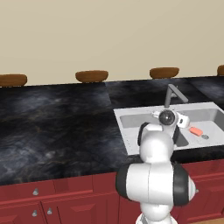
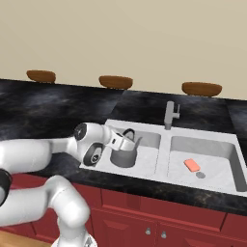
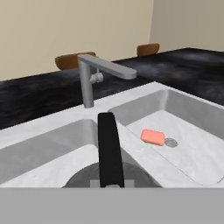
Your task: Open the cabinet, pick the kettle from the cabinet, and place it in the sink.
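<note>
Rendered scene, evenly and brightly lit; no single light source could be identified. Beige wall (image 1: 109, 35) was flat and uniform in tone, without glare. Dark marbled table (image 1: 57, 127) carried pale mottled sheen, no sharp highlights. Sink (image 2: 144, 166) basins showed soft grey shading along inner walls. Shadows were faint and diffuse under the kettle (image 2: 123, 153) and brown chairs (image 2: 116, 82). Hand view was softer, slightly blurred, kettle handle (image 3: 109, 148) close and dark. Edges showed no marked distortion.

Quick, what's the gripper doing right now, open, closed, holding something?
Gripper: closed on the kettle's arched handle, with the kettle in the sink's left basin.
</note>
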